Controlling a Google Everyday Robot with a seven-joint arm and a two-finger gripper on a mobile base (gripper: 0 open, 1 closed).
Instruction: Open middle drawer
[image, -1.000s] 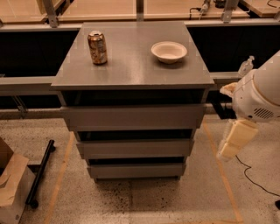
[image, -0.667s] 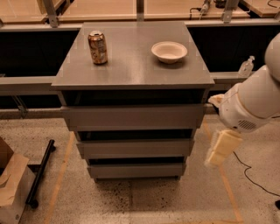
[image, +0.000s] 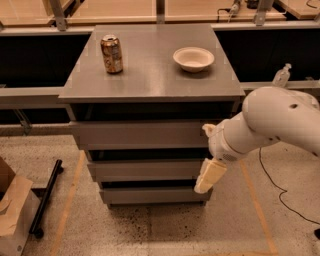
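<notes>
A grey cabinet (image: 150, 90) holds three handleless grey drawers stacked under its top. The middle drawer (image: 145, 170) shows as a long flat front panel, pushed in, between the wider top drawer (image: 140, 135) and the narrower bottom drawer (image: 150, 195). My gripper (image: 208, 176) is cream-coloured and hangs pointing down from the white arm (image: 270, 125). It sits in front of the right end of the middle drawer's front, reaching down to the bottom drawer's top edge.
A drink can (image: 111, 53) and a white bowl (image: 193, 58) stand on the cabinet top. A cardboard box (image: 12, 215) and a black rod (image: 46, 197) lie on the floor at left. A cable (image: 280, 192) runs on the floor at right.
The arm has swung left and forward. The gripper has moved from beside the cabinet's right side to in front of the middle drawer's right end.
</notes>
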